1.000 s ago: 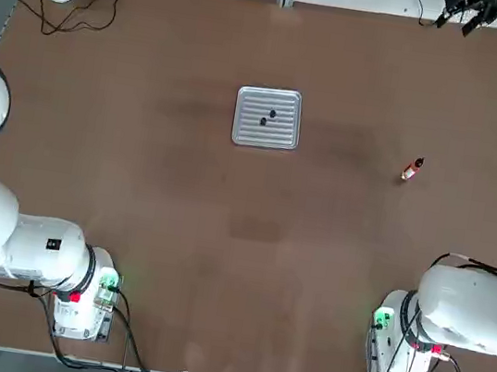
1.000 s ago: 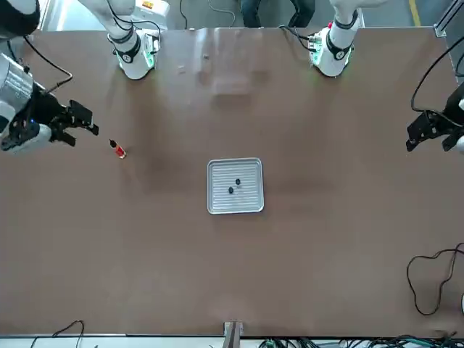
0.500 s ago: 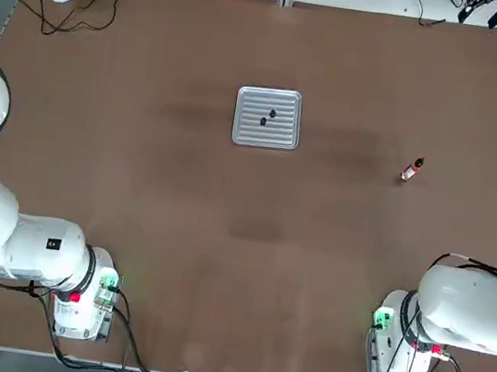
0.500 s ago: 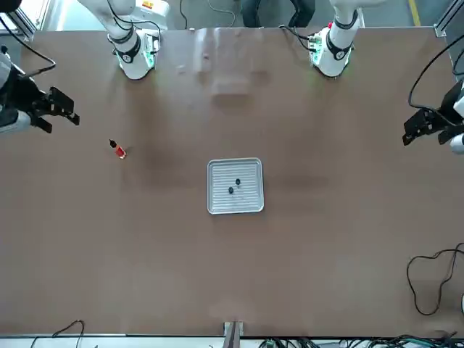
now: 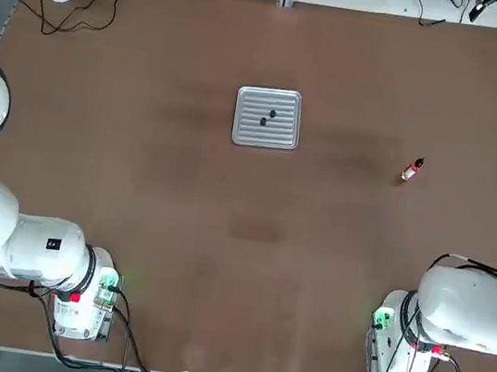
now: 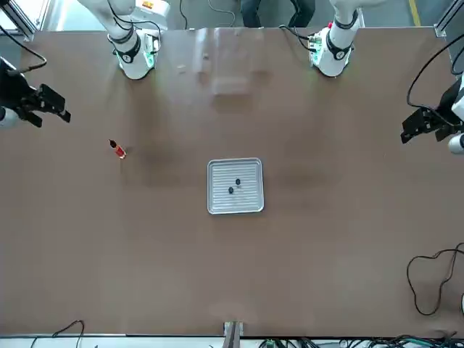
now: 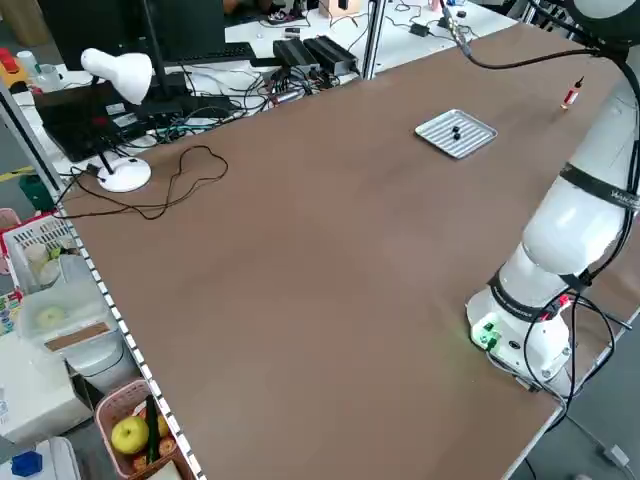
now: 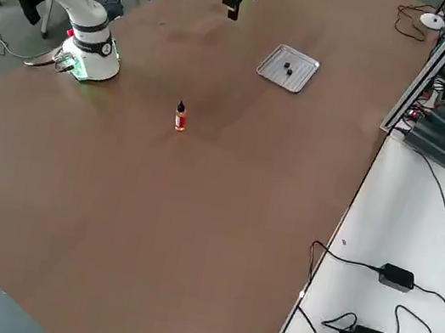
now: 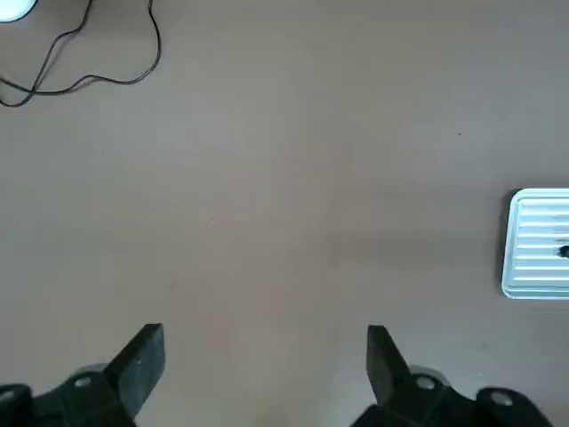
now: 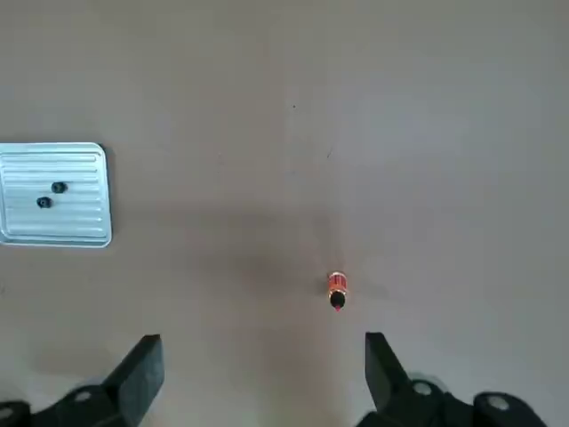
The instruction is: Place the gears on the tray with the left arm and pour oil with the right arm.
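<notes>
Gears [image 6: 230, 190] are already resting on the tray [image 6: 235, 210]; with both grippers released, we are not risking toppling the upright bottle [image 8: 181, 118].

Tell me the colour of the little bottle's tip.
The bottle's tip is black, clearest in the right side view.

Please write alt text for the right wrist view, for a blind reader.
Two small dark gears lie on a ribbed metal tray; apart from it stands a small red oil bottle. The right gripper is open, empty.
</notes>
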Robot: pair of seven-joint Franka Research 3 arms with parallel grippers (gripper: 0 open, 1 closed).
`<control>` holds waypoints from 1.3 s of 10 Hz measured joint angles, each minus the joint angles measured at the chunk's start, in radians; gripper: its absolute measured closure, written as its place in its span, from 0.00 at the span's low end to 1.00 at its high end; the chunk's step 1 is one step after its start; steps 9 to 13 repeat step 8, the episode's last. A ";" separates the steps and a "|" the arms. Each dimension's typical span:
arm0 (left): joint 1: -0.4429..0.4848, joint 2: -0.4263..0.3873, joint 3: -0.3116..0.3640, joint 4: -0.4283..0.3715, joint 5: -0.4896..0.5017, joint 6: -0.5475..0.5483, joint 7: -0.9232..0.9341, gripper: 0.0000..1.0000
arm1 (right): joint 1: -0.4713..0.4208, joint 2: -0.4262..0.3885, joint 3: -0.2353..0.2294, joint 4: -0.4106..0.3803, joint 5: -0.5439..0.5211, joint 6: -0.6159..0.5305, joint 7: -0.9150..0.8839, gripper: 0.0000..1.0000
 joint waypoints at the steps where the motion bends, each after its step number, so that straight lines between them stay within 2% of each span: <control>1: 0.000 0.000 0.000 0.000 0.000 0.000 0.000 0.00 | 0.076 0.000 -0.077 0.008 -0.019 -0.001 0.003 0.00; 2: 0.000 0.001 0.000 -0.001 -0.001 0.000 0.000 0.00 | 0.157 0.000 -0.163 0.013 -0.023 -0.008 0.003 0.00; 3: 0.000 0.002 0.000 -0.001 -0.001 0.000 0.000 0.00 | 0.208 0.000 -0.220 0.015 -0.025 -0.014 0.003 0.00; 4: 0.000 0.002 0.000 -0.001 -0.001 0.000 0.000 0.00 | 0.221 0.000 -0.236 0.015 -0.026 -0.016 0.003 0.00; 13: 0.000 0.005 0.000 -0.001 -0.001 0.000 0.000 0.00 | 0.225 0.000 -0.239 0.016 -0.041 -0.028 0.018 0.00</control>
